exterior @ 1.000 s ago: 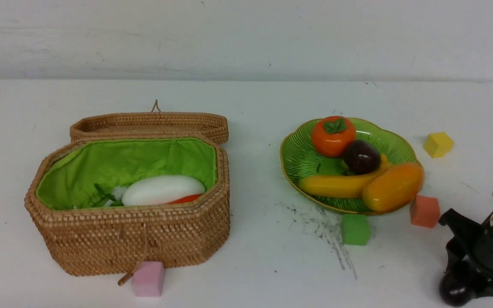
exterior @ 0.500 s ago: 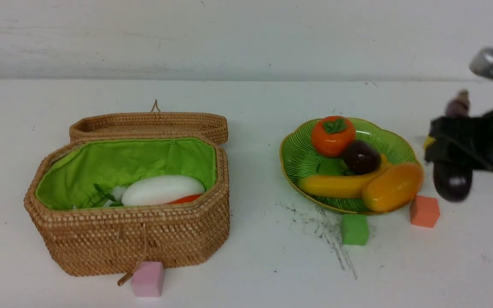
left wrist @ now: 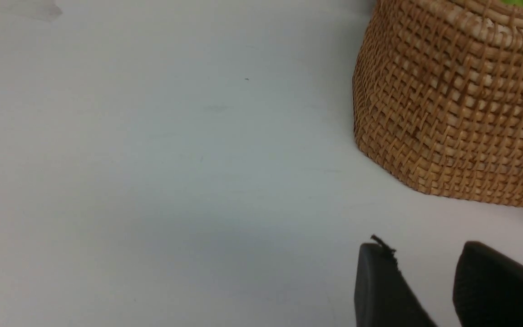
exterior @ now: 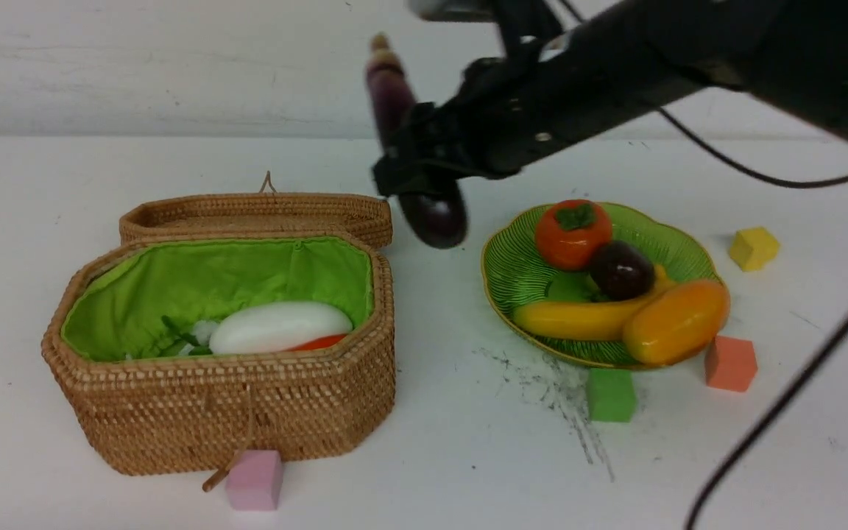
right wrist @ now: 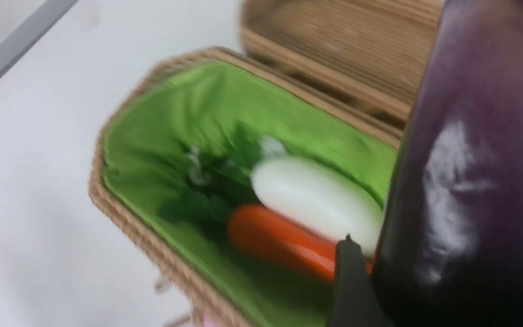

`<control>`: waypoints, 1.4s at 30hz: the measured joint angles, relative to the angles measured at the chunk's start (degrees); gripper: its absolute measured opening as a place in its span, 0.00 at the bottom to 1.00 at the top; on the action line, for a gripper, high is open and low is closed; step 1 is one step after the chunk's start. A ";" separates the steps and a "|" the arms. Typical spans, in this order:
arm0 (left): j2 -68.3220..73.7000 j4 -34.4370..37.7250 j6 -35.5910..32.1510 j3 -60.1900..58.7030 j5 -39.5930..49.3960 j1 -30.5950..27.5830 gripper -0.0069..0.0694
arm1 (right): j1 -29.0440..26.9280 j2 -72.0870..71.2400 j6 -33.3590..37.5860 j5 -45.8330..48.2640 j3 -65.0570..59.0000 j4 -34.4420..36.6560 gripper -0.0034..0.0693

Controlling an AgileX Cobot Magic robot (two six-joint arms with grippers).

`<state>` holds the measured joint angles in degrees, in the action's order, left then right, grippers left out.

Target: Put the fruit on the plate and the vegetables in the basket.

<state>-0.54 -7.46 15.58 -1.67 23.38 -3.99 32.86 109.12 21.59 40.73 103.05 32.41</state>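
- The eggplant (exterior: 417, 154) is hanging in the air between the basket (exterior: 232, 412) and the plate (exterior: 520, 280), its long axis standing nearly upright, stem end pointing up and rounded end pointing down.
- The right gripper (exterior: 413, 165) is clamping the eggplant at mid-length, the arm reaching in from the robot's right.
- In the right wrist view the eggplant (right wrist: 466, 181) is filling the near side, with the open basket (right wrist: 152, 227) lying below.
- The radish (exterior: 280, 326) and carrot (exterior: 319, 342) are lying side by side on the green lining, long axes running along the basket's length.
- The persimmon (exterior: 573, 234), mangosteen (exterior: 621, 271), banana (exterior: 578, 318) and mango (exterior: 676, 322) are resting on the plate.
- The left gripper (left wrist: 429, 290) is hovering low beside the basket wall (left wrist: 452, 113), fingers parted and holding nothing.
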 joint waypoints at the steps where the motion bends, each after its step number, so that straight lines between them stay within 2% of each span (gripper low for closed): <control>1: 0.00 0.00 0.00 0.00 0.00 0.00 0.40 | 0.43 0.50 0.36 -0.55 0.78 0.06 0.60; 5: 0.00 0.00 0.00 0.00 0.00 0.00 0.40 | 4.20 9.48 5.26 -3.54 6.29 0.20 0.60; 12: 0.00 0.00 0.00 0.00 0.00 0.00 0.40 | 8.18 14.68 22.46 -5.81 7.10 -3.39 0.61; 14: 0.00 0.00 0.00 0.00 0.00 0.00 0.40 | 8.55 14.80 24.30 -6.63 7.10 -3.88 0.67; 19: 0.00 0.00 0.00 0.00 0.00 0.00 0.40 | 8.70 14.80 25.13 -8.31 7.57 -3.93 0.94; 21: 0.00 0.00 0.00 0.00 0.00 0.00 0.40 | 8.70 14.80 25.12 -8.31 7.62 -4.05 0.98; 25: 0.00 0.00 0.00 0.00 0.00 0.00 0.40 | 8.70 14.20 25.12 -7.41 7.62 -4.17 0.97; 28: 0.00 0.00 0.00 0.00 0.00 0.00 0.40 | 8.04 11.72 25.18 -4.20 7.62 -5.28 0.89; 32: 0.00 0.00 0.00 0.00 0.00 0.00 0.40 | 4.12 5.17 22.43 4.90 7.62 -9.35 0.70; 34: 0.00 0.00 0.00 0.00 0.00 0.00 0.40 | -0.58 1.02 16.72 12.57 7.67 -11.71 0.53; 36: 0.00 0.00 0.00 0.00 0.00 0.00 0.40 | -3.92 -0.95 13.24 17.73 7.67 -12.75 0.40; 37: 0.00 0.00 0.00 0.00 0.00 0.00 0.40 | -9.64 -3.13 8.62 23.67 7.60 -13.53 0.26; 38: 0.00 0.00 0.00 0.00 0.00 0.00 0.40 | -13.02 -4.03 6.55 26.53 7.33 -13.58 0.17; 40: 0.00 0.00 0.00 0.00 0.00 0.00 0.40 | -17.71 -5.27 4.08 28.77 6.21 -12.66 0.07; 42: 0.00 0.00 0.00 0.00 0.00 0.00 0.40 | -23.88 -6.93 2.31 29.48 3.46 -9.45 0.04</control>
<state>-0.54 -7.46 15.58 -1.67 23.38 -3.99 8.97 102.19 23.90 70.21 106.51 22.96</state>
